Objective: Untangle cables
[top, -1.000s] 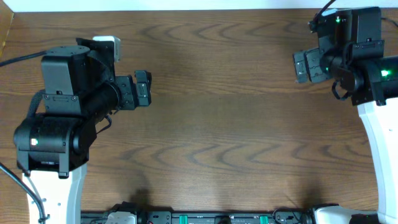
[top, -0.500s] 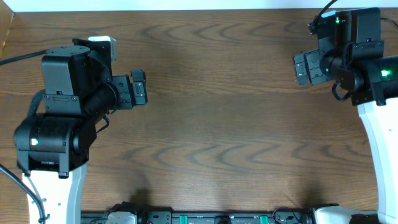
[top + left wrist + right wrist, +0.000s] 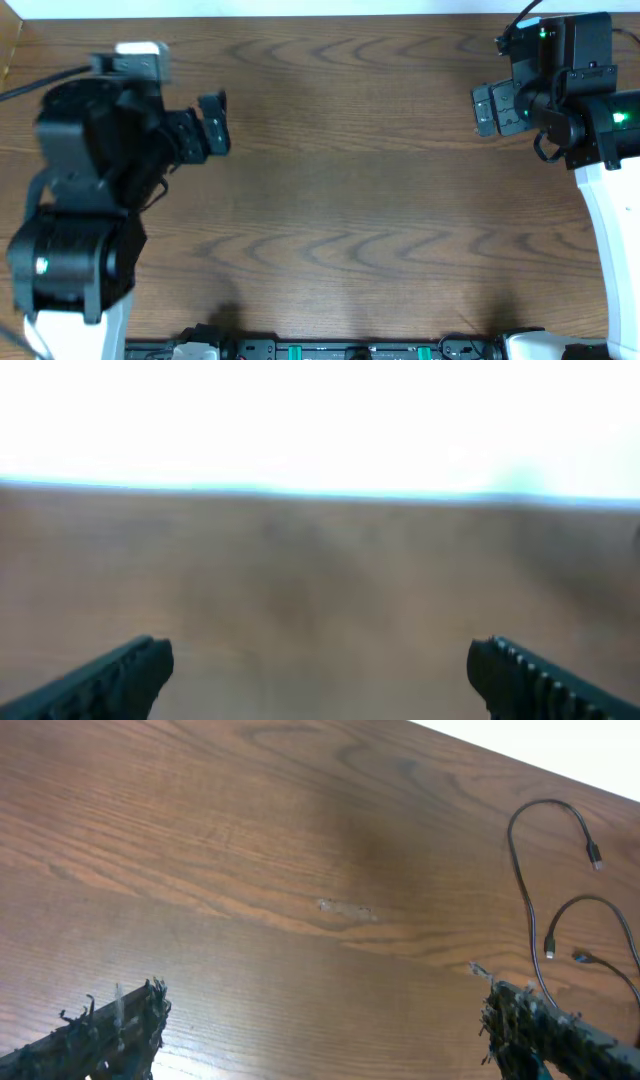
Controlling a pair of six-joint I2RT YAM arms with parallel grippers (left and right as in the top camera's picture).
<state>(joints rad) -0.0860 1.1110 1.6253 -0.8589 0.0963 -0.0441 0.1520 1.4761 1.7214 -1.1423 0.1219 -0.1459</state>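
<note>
Thin black cables [image 3: 545, 890] lie in loose loops on the wooden table at the right edge of the right wrist view, with small plug ends [image 3: 594, 854] showing. Black cables show on the arms in the overhead view. My right gripper [image 3: 325, 1035] is open over bare wood, its frayed fingertips [image 3: 115, 1025] far apart, and the cables start just beyond its right finger. In the overhead view the right gripper [image 3: 487, 108] sits at the far right. My left gripper [image 3: 213, 122] is at the far left, open and empty. The left wrist view is blurred; the left gripper [image 3: 320, 680] there faces bare wood.
The wooden table [image 3: 340, 200] ends in a white strip along its far edge [image 3: 330, 8]. Black hardware with green parts [image 3: 340, 350] lines the front edge. The two arm bases [image 3: 75, 250] stand at the left and right sides.
The left arm has swung and lifted, carrying its gripper a little toward the table's far edge; it is motion-blurred. The right arm has not moved.
</note>
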